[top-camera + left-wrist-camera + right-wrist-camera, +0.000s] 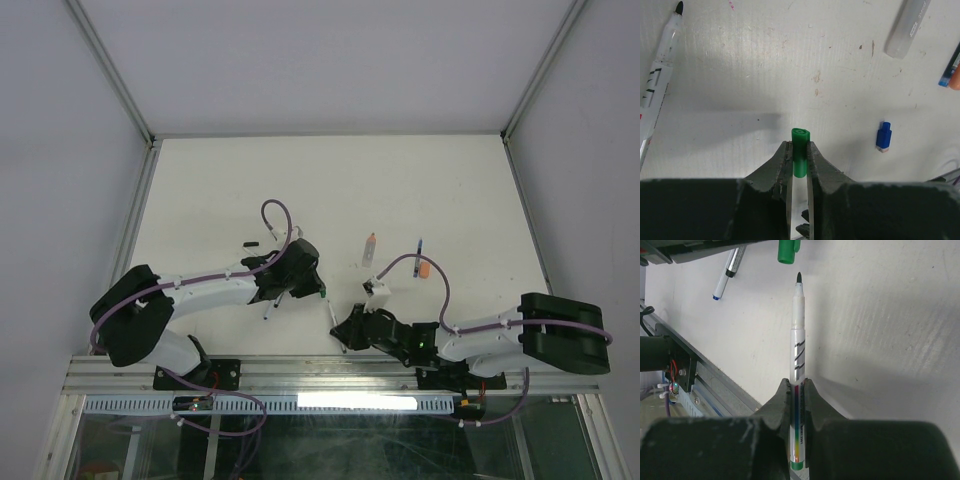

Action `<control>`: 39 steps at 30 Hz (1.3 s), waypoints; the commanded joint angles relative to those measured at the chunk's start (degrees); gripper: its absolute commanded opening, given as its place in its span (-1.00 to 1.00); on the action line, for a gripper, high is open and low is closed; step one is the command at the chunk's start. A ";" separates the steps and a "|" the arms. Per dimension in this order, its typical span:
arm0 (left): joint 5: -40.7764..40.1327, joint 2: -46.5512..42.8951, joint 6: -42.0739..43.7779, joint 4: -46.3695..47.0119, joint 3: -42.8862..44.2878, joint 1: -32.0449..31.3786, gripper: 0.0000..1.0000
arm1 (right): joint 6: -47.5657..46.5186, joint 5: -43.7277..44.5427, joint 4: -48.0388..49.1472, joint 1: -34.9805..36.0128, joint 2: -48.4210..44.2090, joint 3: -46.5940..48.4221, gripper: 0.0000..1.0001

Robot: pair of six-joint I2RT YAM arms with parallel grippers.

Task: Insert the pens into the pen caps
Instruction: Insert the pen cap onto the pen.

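From above, the left pincer (318,290) and right pincer (343,325) are facing each other near the middle of the worktop's (200,180) near edge.

On the left wrist, the jaws are clamping a green cap (800,136) with its open mouth facing outward.

On the right wrist, the jaws are squeezing a pen (798,335) low on its barrel, and its dark tip is sitting just beside the cap's mouth. I judge it is needing a small sideways correction, then a slow, straight push. The barrel is showing black stripes and a rainbow band, but its lettering is too small to read.

Table (300,190): white, marked with small brown stains (816,78).
Rail (330,372): metal, mounted along the near edge.
Light strip (355,402): lit, placed below the rail.
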 commanded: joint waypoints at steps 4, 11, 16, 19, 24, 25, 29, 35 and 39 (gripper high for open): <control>-0.88 -0.08 -0.65 2.85 -0.11 0.47 -0.80 | -0.13 2.50 4.12 0.32 1.22 2.77 -1.00; -0.64 0.54 -0.56 2.87 0.34 0.50 -0.80 | -0.29 2.14 5.18 0.32 2.44 3.03 -1.00; -0.51 0.70 -0.47 2.85 0.53 0.49 -0.80 | 0.22 2.27 4.99 0.32 2.77 3.19 -1.00; -0.34 0.88 -0.47 2.86 0.50 0.45 -0.80 | 1.00 2.35 4.51 0.32 3.07 3.28 -1.00; -0.33 0.96 -0.49 2.87 0.49 0.43 -0.80 | 1.51 2.36 4.31 0.30 3.93 3.66 -1.00; -0.33 0.98 -0.48 2.83 0.46 0.49 -0.81 | 1.47 2.39 4.33 0.32 4.09 3.70 -1.00; -0.28 0.93 -0.47 2.82 0.46 0.42 -0.80 | 1.56 2.56 4.27 0.32 4.72 4.20 -1.00; -0.24 0.97 -0.35 2.87 0.33 0.42 -0.80 | 1.70 2.91 4.28 0.32 5.20 4.75 -1.00; -0.20 0.92 -0.39 2.81 0.15 0.44 -0.81 | 1.71 3.25 4.05 0.32 5.32 4.96 -1.00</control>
